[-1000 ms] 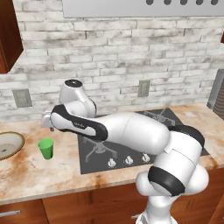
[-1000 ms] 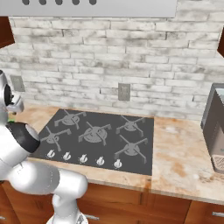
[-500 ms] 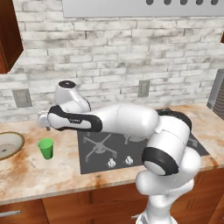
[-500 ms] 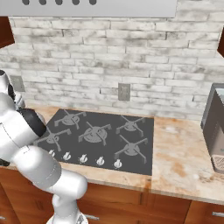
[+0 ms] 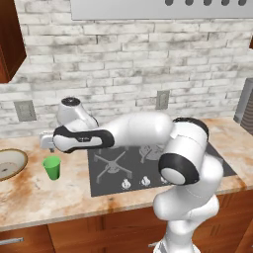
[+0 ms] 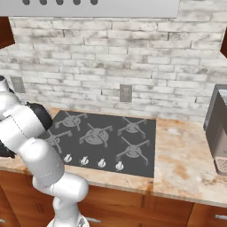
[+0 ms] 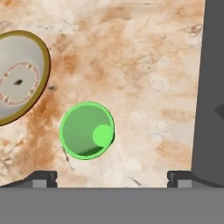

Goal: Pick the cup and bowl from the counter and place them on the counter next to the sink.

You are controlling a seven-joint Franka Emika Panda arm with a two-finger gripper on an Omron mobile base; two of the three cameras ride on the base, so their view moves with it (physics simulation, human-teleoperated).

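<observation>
Two task items wait on the tabletop [image 5: 29,197]: the green cup [image 7: 86,130] upright, the bowl [image 7: 19,78] at its ten o'clock, apart. The end effector [image 7: 111,177] hovers above, fingers spread and empty. It should centre over the cup before descending. The arm has swung further left since earlier.

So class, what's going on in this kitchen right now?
A white robot arm reaches left across the stovetop and holds its open gripper above the green cup, gripping nothing. The cup stands upright on the counter, with the bowl a little to its left. Both are untouched.
</observation>
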